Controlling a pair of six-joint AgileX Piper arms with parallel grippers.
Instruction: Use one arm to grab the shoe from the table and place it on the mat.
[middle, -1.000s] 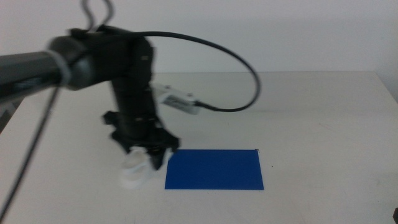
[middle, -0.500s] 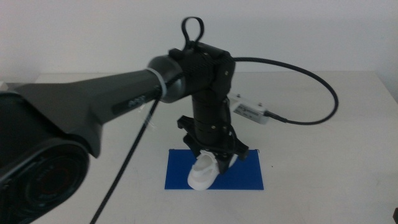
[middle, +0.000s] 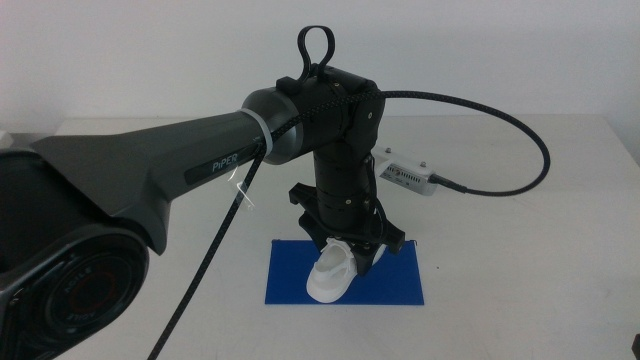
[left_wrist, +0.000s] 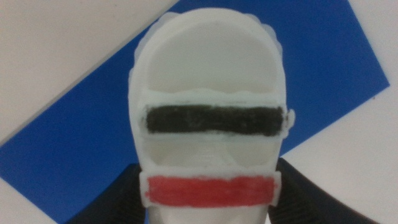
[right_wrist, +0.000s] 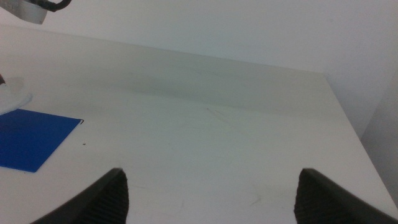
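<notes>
Step in hand: placement. The left gripper (middle: 345, 258), on the arm (middle: 200, 170) reaching in from the left, holds the shoe (middle: 331, 277) clamped between its jaws directly over the mat (middle: 400, 280). In the middle view the shoe's white sole appears to sit on or just above the blue surface, at the mat's left-centre; whether it truly touches cannot be told. The left wrist view shows the shoe (left_wrist: 208, 118) from above with the mat (left_wrist: 323, 68) behind it on both sides.

Next move, as judged: settle the shoe fully onto the mat, part the jaws, and lift the arm straight up so the sole is not dragged off the blue.

Right gripper (right_wrist: 211, 190): waiting near the table's right side, jaws spread wide, holding nothing.

Count:
- Shoes: one, white, with one black strap and one red strap visible from the wrist; any third strap is hidden.
- Mats: one, deep blue, rectangular.
- Arms at work: one; a second waits.
- Cables: two, both black, one looping from the working arm's wrist and one hanging from the arm.
- Table (middle: 520, 200): one, plain white.
</notes>
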